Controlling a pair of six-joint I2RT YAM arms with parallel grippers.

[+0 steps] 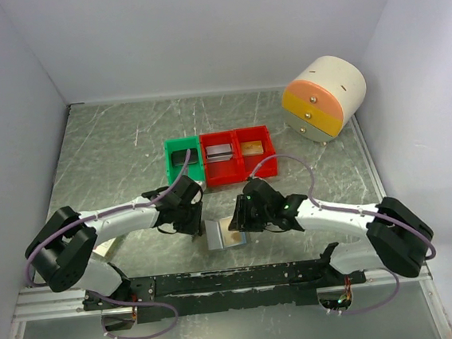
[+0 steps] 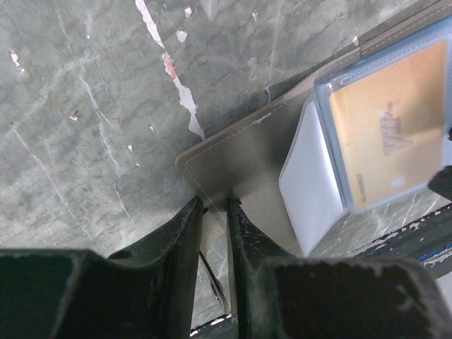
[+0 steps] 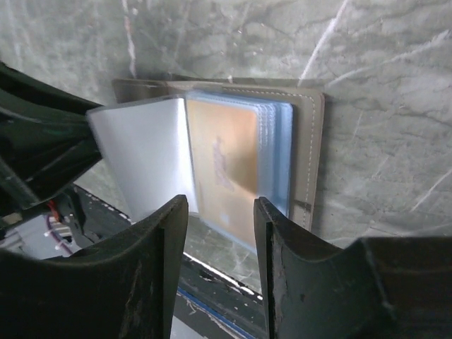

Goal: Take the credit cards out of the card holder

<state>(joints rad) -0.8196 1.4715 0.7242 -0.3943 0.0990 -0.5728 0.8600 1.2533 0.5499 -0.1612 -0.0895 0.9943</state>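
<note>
The grey card holder [image 1: 216, 236] lies open near the front edge of the table, between my two grippers. Its pale blue pockets fan up, and an orange-tan credit card [image 3: 222, 162] shows in the top pocket [image 2: 388, 127]. A white translucent leaf [image 2: 311, 176] stands up beside it. My left gripper [image 2: 215, 206] is closed to a narrow gap on the edge of the holder's grey cover [image 2: 247, 162]. My right gripper [image 3: 220, 205] hovers open just off the near edge of the pockets, with nothing between its fingers. The grey cover [image 3: 311, 141] lies flat under the pockets.
A green bin [image 1: 183, 159] and two red bins [image 1: 222, 158] [image 1: 254, 147] stand in a row behind the holder; the right one holds something tan. A round white and orange drawer unit [image 1: 323, 96] sits at the back right. A black rail [image 1: 236, 279] runs along the near edge.
</note>
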